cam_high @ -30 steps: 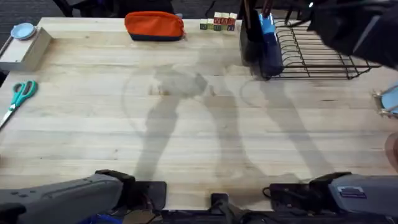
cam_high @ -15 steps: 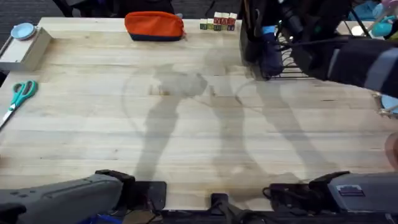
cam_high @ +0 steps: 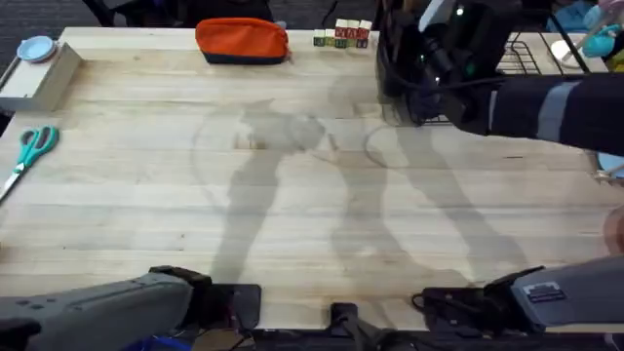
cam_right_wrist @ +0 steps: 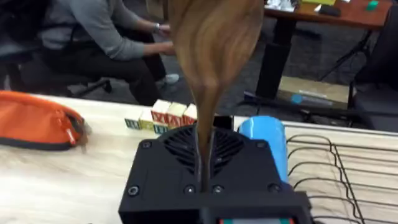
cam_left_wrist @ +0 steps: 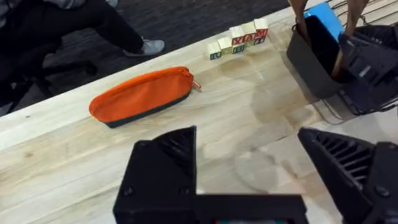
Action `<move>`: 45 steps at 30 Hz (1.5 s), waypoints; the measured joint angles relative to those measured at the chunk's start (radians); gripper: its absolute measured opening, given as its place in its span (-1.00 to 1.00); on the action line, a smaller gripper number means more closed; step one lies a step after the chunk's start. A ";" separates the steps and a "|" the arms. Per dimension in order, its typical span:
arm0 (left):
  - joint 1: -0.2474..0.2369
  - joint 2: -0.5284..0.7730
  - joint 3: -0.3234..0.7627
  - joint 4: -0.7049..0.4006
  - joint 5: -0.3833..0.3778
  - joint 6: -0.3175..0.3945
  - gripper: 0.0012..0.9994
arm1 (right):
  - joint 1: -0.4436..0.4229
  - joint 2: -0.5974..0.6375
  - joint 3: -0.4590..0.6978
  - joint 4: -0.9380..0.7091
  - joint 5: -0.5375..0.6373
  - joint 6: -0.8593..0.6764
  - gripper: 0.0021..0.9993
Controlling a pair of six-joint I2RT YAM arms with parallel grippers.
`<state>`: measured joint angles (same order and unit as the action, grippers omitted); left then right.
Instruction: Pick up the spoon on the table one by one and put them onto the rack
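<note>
The spoon [cam_right_wrist: 214, 43] stands bowl-up in the right gripper [cam_right_wrist: 205, 177], its thin handle pinched between the clenched fingers. That gripper hangs over the holder [cam_left_wrist: 320, 53] at the left end of the rack [cam_high: 522, 58], at the far right of the counter [cam_high: 292, 195]. Just left of the rack sits a row of letter blocks [cam_high: 341, 37], and farther left an orange pouch [cam_high: 242, 41]. Scissors [cam_high: 29, 151] lie at the left edge. The left gripper [cam_left_wrist: 261, 168] hovers over bare counter, its fingers spread and holding nothing.
</note>
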<state>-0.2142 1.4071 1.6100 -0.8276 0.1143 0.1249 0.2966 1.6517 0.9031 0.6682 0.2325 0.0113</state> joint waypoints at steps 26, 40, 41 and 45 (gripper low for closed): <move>0.000 0.000 0.000 0.000 0.000 0.000 0.99 | 0.000 0.006 -0.007 0.025 0.000 -0.094 -0.41; 0.000 0.000 0.000 0.000 0.000 0.000 0.99 | 0.000 -0.071 -0.008 -0.077 0.000 -0.124 0.99; 0.000 0.000 0.000 0.000 0.000 0.000 0.99 | 0.000 -0.099 -0.008 -0.117 0.000 -0.124 0.99; 0.000 0.000 0.000 0.000 0.000 0.000 0.99 | 0.000 -0.231 -0.008 -0.310 0.000 -0.124 0.99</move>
<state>-0.2142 1.4071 1.6100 -0.8272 0.1146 0.1249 0.2966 1.4208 0.8948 0.3584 0.2325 -0.1128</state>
